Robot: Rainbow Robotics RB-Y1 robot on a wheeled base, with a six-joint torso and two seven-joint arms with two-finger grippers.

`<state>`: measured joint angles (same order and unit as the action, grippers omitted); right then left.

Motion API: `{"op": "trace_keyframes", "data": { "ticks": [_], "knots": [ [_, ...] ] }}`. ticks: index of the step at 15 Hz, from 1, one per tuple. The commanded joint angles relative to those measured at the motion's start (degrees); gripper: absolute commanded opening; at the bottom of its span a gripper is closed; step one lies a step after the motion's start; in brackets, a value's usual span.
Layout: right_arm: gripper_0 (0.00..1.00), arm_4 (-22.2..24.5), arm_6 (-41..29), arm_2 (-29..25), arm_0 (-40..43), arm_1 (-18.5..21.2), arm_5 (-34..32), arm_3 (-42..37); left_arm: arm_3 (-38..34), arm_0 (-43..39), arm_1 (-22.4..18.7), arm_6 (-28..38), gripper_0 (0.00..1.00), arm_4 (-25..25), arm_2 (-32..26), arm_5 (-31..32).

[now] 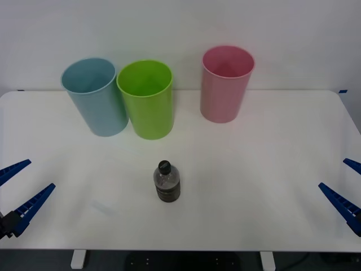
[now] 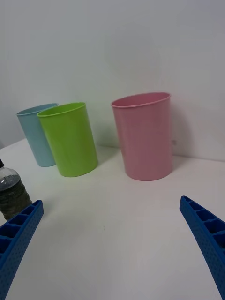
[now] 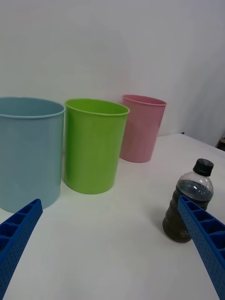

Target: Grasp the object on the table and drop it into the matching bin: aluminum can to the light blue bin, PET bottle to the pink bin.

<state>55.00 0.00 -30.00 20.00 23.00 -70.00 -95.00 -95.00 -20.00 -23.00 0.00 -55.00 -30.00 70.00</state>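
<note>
Two blue ribbed grippers hover well above the near corners of a white table [image 1: 265, 186], both with fingers spread wide and holding nothing. The left gripper [image 1: 22, 183] is at the near left edge; the right gripper [image 1: 350, 189] is at the near right edge. Between them, well apart from each and a little nearer the left one, a small clear bottle [image 1: 167, 182] with a black cap and dark label band stands upright on the table. From the left gripper's own camera the bottle [image 3: 188, 208] shows just past one finger; from the right gripper's camera the bottle [image 2: 11, 192] appears at the edge beyond one finger. Farther back, past the bottle, three tall round bins stand in a row near the table's far edge: a light blue bin [image 1: 96, 99] toward the left gripper's side, a lime green bin [image 1: 148, 101] just beside it, and a pink bin [image 1: 225, 84] standing apart toward the right gripper's side.
</note>
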Motion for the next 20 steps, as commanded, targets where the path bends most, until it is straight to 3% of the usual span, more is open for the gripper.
{"op": "trace_keyframes", "data": {
  "ticks": [1,8,14,20],
  "knots": [
    [1.0,0.0,0.0,0.0,0.0,0.0,0.0,0.0,0.0,0.0,0.0,0.0,1.0,0.0,0.0,0.0],
    [1.0,0.11,0.53,2.23,1.44,0.38,0.83,0.69,0.0,0.0,0.0,0.0,1.0,0.0,0.0,0.0],
    [1.0,0.37,1.93,7.94,0.39,2.05,1.18,0.69,0.0,0.0,0.0,0.0,1.0,0.0,0.0,0.0],
    [1.0,4.85,3.69,12.16,-3.13,2.23,1.71,0.69,0.0,0.0,0.0,0.0,1.0,0.0,0.0,0.0]
  ]
}}
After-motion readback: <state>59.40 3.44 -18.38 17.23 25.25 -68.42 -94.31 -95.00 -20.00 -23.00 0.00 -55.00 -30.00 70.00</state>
